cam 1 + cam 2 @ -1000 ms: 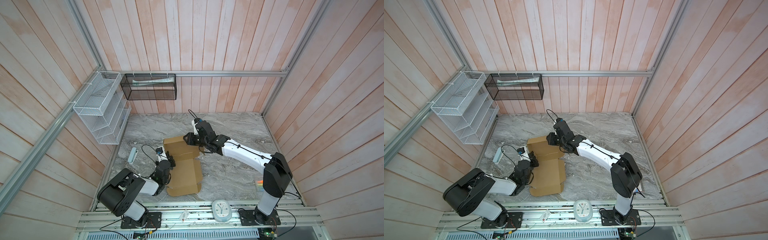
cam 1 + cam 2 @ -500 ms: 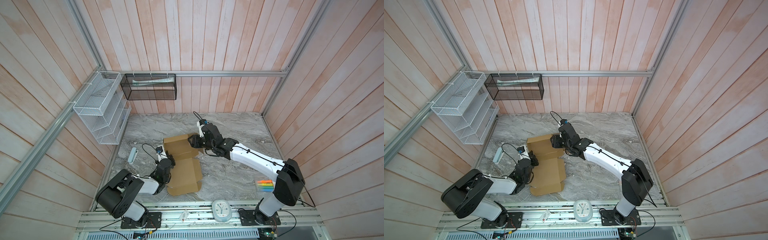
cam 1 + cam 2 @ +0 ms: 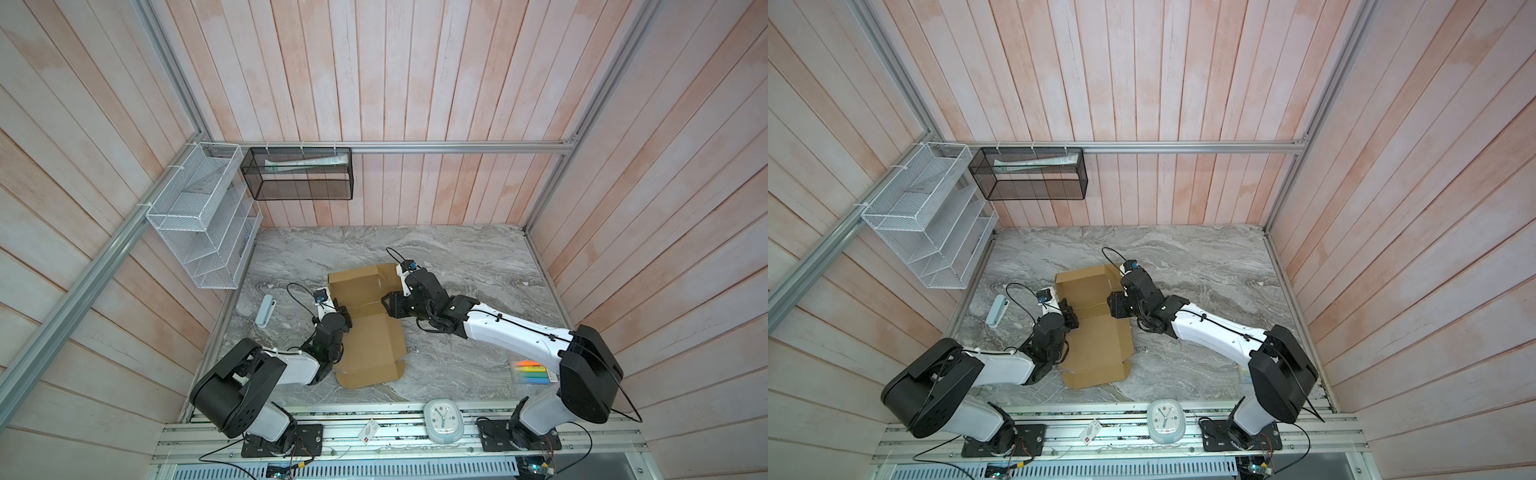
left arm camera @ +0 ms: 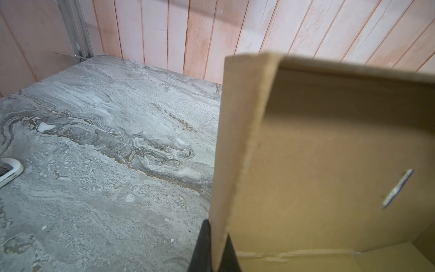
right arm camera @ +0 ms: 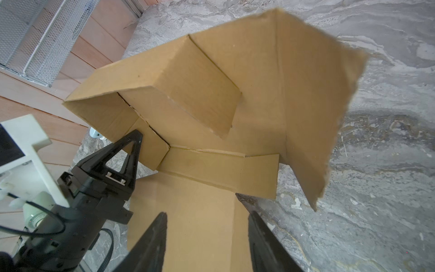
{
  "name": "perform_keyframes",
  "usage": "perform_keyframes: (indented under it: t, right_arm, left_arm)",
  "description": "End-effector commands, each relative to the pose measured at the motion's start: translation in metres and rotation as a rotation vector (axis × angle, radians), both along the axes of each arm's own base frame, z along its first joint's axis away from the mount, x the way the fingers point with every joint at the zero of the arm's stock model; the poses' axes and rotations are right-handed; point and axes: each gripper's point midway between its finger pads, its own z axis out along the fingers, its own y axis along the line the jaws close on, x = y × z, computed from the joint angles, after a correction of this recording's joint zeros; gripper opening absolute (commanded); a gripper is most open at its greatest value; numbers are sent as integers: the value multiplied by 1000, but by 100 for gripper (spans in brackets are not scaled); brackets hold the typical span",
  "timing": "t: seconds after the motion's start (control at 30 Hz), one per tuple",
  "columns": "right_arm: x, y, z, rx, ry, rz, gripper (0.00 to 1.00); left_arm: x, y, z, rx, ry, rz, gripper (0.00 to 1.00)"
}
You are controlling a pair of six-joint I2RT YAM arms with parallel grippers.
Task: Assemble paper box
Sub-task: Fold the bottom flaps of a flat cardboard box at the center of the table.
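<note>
The paper box (image 3: 370,353) is brown cardboard in the middle of the table, seen in both top views (image 3: 1100,345). Its near half lies flat; its far half (image 5: 195,94) has walls folded up. My left gripper (image 3: 343,311) is shut on the box's left side wall (image 4: 237,141), the cardboard edge pinched between both fingers (image 4: 204,237). My right gripper (image 3: 388,307) is open and low over the box's right edge at the middle crease. Between its fingers (image 5: 160,235) is only the flat panel below. The left gripper (image 5: 135,139) also shows in the right wrist view.
A pale blue and white device (image 3: 266,309) lies left of the box. A pack of coloured markers (image 3: 530,371) lies by the right arm's base, and a clock (image 3: 442,419) sits on the front rail. A white wire rack (image 3: 203,216) and black mesh basket (image 3: 301,172) hang on the walls.
My right gripper has drawn back from the box's far right wall toward the near side, and its arm now lies lower. The left gripper has kept its hold and place.
</note>
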Motion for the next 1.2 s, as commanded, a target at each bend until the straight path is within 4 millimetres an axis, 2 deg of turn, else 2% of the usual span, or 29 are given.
perform_keyframes:
  t: [0.0, 0.37, 0.67, 0.87, 1.17]
  right_arm:
    - [4, 5, -15, -4, -5, 3, 56]
    - [13, 3, -48, -1, 37, -26, 56]
    - [13, -10, -65, 0, 56, -71, 56]
    - [16, -13, -67, 27, 55, -89, 56]
    - [22, -1, -61, 50, 42, -65, 56]
  left_arm:
    - [3, -1, 13, -22, -30, 13, 0]
    - [1, 1, 10, -14, -22, 18, 0]
    - [0, 2, 12, -15, -25, 22, 0]
    - [-2, 4, 12, -26, -26, 29, 0]
    - [-4, 6, 12, -24, -25, 31, 0]
